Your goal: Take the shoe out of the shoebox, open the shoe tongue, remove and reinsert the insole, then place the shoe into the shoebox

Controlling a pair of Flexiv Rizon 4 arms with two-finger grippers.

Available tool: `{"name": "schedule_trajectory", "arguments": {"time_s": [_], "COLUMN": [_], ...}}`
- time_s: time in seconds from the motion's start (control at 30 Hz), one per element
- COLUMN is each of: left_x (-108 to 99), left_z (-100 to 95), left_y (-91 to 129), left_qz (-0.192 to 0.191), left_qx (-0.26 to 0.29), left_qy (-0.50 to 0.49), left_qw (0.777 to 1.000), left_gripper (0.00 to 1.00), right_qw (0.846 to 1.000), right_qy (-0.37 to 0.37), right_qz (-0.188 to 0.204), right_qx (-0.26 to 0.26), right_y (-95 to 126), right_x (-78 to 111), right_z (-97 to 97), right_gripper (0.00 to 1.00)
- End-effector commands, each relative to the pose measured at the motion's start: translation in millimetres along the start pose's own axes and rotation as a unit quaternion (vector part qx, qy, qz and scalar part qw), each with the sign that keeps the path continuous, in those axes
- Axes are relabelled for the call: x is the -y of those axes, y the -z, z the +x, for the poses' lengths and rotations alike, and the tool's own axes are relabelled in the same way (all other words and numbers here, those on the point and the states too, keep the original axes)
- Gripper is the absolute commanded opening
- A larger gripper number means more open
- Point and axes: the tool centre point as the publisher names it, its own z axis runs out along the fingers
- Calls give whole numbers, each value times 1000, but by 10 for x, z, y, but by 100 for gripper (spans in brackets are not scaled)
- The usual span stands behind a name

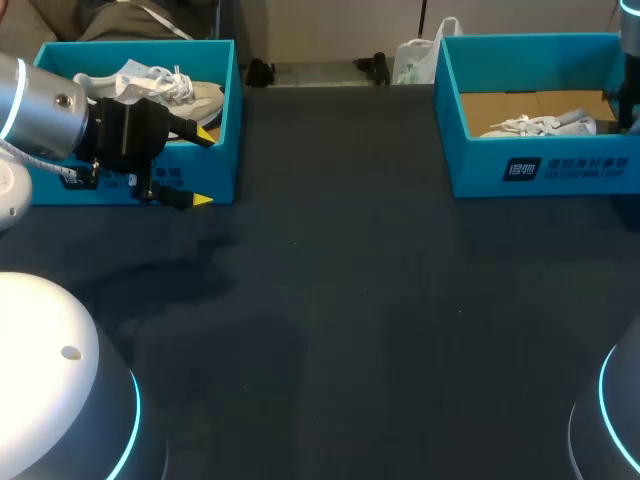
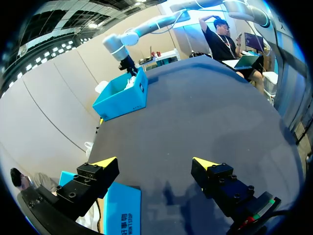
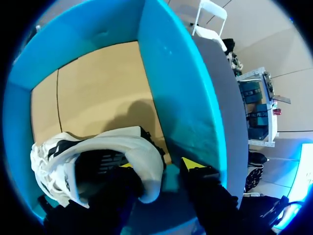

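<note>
From where I stand, the left gripper (image 1: 203, 168) hangs with its fingers spread wide and nothing between them. One finger is over the front wall of the left shoebox (image 1: 228, 120), the other out over the table (image 1: 350, 300). The left shoe (image 1: 190, 92) lies in that box, behind and beside the fingers, untouched.

Across the table, the right gripper (image 3: 159, 165) is down inside the right shoebox (image 3: 181, 88). One finger is sunk into the mouth of the right shoe (image 3: 142, 147); the other is outside the heel, in the narrow gap before the box wall. The fingers straddle the heel but look parted, the outer one not quite on it.

I'd say letting go of the shoe is the step in hand. It should open to free the heel, then rise straight up. The wall is just beside the outer finger, and a tilt could drag the box along.
</note>
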Motion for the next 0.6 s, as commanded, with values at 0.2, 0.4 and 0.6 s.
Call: {"name": "schedule_trajectory", "arguments": {"time_s": [0.2,0.4,0.6], "left_x": [1,1,1], "left_z": [-3,-3,-3], "left_y": [-2,-2,-2], "left_qz": [-1,-1,-1], "left_qx": [-1,-1,-1], "left_qy": [0,0,0], "left_qw": [1000,1000,1000], "left_gripper": [100,100,100], "right_qw": [999,999,998], "right_qy": [18,20,23], "right_qz": [-17,-29,-48], "right_qx": [-21,-30,-45], "right_y": [236,388,604], "right_x": [50,38,65], "right_z": [16,13,59], "right_gripper": [48,53,61]}}
